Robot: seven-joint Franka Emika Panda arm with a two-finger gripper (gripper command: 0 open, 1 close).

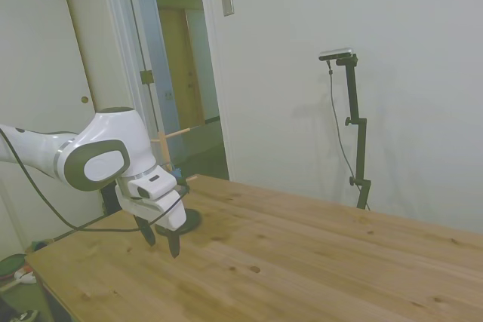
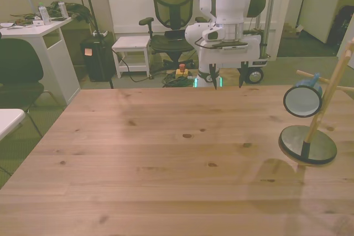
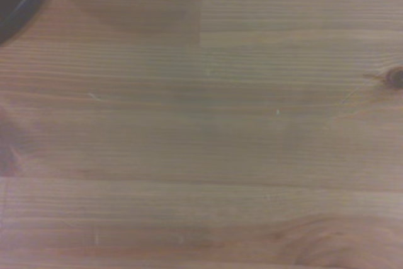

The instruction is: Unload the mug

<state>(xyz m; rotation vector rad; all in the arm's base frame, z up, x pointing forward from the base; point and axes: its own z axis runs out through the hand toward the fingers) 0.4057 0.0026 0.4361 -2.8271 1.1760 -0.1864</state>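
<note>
Overhead, parted claw [image 2: 227, 82] apart from hung mug [image 2: 303, 99].

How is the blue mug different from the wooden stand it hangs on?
The mug is blue and round; the stand is pale wooden sticks. The mug hangs sideways on a peg, its mouth facing the front camera; the stand leans on a dark round base. The mug is clear of the table; the stand rests on it. Both are apart from the pincer.

Reaches out low with the white arm [image 1: 90, 152], wrist bent down, gripper [image 1: 161, 239] pointing straight down, fingers [image 1: 174, 243] apart, holding nothing.
</note>
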